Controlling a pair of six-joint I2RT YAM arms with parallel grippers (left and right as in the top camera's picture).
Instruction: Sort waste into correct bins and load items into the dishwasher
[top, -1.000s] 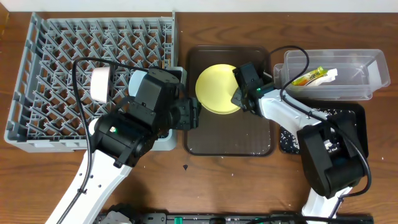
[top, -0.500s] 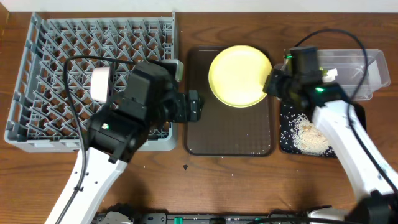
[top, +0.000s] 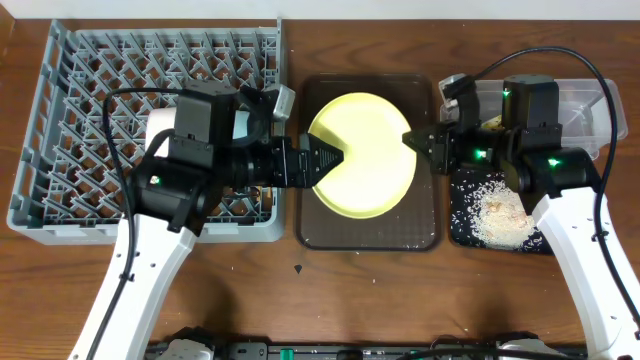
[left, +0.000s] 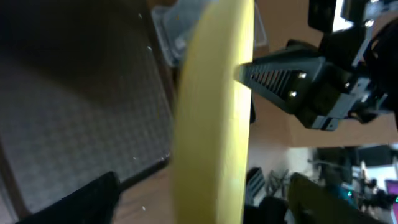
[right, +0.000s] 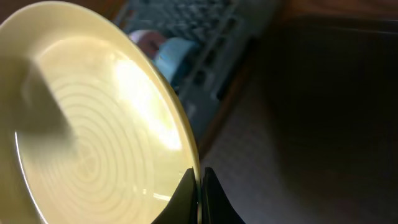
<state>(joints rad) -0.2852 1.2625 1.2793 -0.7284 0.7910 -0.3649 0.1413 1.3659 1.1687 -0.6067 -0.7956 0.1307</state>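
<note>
The round yellow plate (top: 362, 155) is held tilted above the brown tray. My right gripper (top: 411, 140) is shut on its right rim; the right wrist view shows both fingers (right: 200, 186) pinching the plate's edge (right: 93, 124). My left gripper (top: 330, 161) is open at the plate's left rim. In the left wrist view the plate's edge (left: 214, 124) stands between its spread fingers (left: 205, 199), not clamped. The white bowl (top: 160, 136) sits in the grey dish rack (top: 120, 70). The light-blue bowl (right: 174, 53) is in the rack too. The chopsticks are not visible.
The brown serving tray (top: 370, 228) lies under the plate. The clear tub (top: 585, 110) at back right holds the yellow-green wrapper (top: 490, 123). The black tray (top: 458, 225) at right holds a heap of white rice scraps (top: 500, 212). My right arm reaches over both bins.
My right gripper has lifted the plate higher over the brown tray. My left gripper has swung right and now straddles the plate's left rim.
</note>
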